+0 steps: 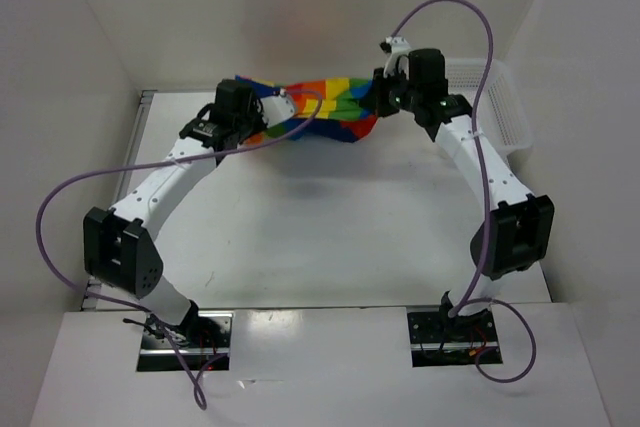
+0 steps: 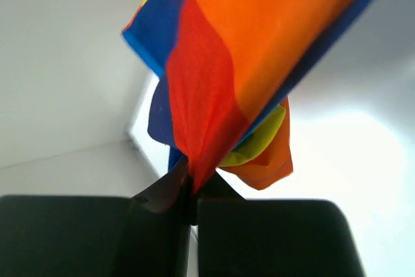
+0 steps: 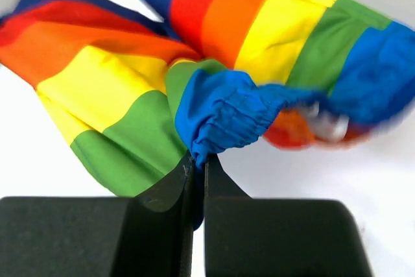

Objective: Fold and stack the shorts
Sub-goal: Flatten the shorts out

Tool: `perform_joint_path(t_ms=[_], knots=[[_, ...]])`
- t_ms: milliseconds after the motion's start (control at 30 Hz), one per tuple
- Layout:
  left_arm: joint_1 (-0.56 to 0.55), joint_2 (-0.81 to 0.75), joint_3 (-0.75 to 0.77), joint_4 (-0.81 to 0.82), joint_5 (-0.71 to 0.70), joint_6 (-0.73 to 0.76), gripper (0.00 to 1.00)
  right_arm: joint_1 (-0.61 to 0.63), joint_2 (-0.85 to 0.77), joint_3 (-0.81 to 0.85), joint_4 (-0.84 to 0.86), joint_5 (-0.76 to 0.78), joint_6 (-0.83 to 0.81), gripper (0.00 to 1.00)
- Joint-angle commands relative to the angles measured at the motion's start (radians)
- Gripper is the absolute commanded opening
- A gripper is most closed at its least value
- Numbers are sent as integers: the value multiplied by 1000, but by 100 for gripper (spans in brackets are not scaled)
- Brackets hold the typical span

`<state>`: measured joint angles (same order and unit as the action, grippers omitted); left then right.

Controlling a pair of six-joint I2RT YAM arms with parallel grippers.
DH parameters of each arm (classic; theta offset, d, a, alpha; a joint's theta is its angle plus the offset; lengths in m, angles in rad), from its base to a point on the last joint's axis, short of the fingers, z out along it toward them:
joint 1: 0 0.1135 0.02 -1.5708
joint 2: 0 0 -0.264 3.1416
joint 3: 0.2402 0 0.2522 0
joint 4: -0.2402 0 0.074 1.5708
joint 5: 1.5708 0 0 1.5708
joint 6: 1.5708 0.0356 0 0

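Note:
The rainbow-striped shorts (image 1: 325, 107) hang stretched between my two grippers at the far side of the table, lifted off the surface. My left gripper (image 1: 268, 107) is shut on their red and orange end; in the left wrist view the cloth (image 2: 220, 63) rises out of the closed fingers (image 2: 165, 192). My right gripper (image 1: 382, 99) is shut on the blue gathered waistband (image 3: 227, 111), with the striped legs (image 3: 104, 95) spreading to the left behind it. The right fingers (image 3: 170, 189) pinch the blue edge tightly.
A white mesh plastic basket (image 1: 495, 97) stands at the far right, just behind my right arm. White walls close in the table on the left, back and right. Purple cables loop above both arms.

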<state>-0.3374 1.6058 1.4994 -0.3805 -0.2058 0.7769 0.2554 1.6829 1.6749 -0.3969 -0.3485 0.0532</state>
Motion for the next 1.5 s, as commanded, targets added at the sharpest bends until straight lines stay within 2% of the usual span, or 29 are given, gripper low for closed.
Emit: perform_joint_path(t_ms=[0, 67, 200, 233, 333, 367, 400, 467, 500, 533, 567, 600, 667, 767, 833, 967, 1100, 1200, 1367, 1400, 1433, 1467], knots=[[59, -124, -167, -237, -212, 49, 5, -114, -98, -189, -172, 209, -176, 0], [23, -164, -235, -273, -187, 24, 10, -84, -126, -275, -200, 200, -196, 0], [-26, -187, -332, -383, -43, -50, 31, -64, -196, -479, -230, 210, -205, 0], [-26, -187, -332, -443, -11, -50, 45, -64, -209, -501, -230, 223, -216, 0], [-35, -208, -332, -529, 84, -71, 68, -64, -252, -566, -272, 233, -227, 0], [-44, -208, -355, -529, 85, -82, 89, -64, -252, -593, -281, 233, -227, 0], [-45, -208, -364, -529, 85, -109, 99, -64, -265, -607, -292, 233, -227, 5], [-45, -208, -386, -489, 103, -137, 100, -64, -276, -630, -292, 233, -217, 9], [-45, -198, -386, -479, 127, -165, 100, -64, -276, -642, -292, 233, -217, 17], [-45, -189, -386, -479, 146, -175, 100, -64, -276, -642, -283, 243, -208, 27], [-45, -188, -386, -479, 163, -188, 100, -64, -276, -642, -283, 255, -208, 42], [-54, -179, -386, -479, 177, -214, 100, -64, -276, -642, -283, 285, -208, 64], [-66, -167, -396, -479, 227, -240, 100, -64, -276, -642, -273, 319, -194, 69], [-97, -156, -386, -488, 345, -297, 100, -114, -285, -642, -273, 347, -170, 71], [-120, -141, -399, -488, 367, -297, 100, -174, -285, -633, -292, 347, -158, 71], [-195, -95, -505, -381, 249, -297, 100, -199, -247, -633, -303, 327, -158, 72], [-256, -47, -544, -325, 215, -315, 100, -199, -192, -633, -303, 309, -173, 74], [-285, -23, -571, -293, 169, -315, 100, -188, -155, -644, -302, 211, -216, 74], [-296, 48, -602, -222, 96, -372, 100, -133, -77, -644, -303, 200, -216, 74], [-296, 81, -602, -200, 77, -372, 96, -133, -59, -644, -312, 200, -216, 74], [-296, 95, -602, -190, 59, -383, 90, -122, -27, -635, -312, 200, -216, 69], [-296, 109, -582, -190, 40, -404, 71, -122, -16, -635, -312, 209, -216, 64]])
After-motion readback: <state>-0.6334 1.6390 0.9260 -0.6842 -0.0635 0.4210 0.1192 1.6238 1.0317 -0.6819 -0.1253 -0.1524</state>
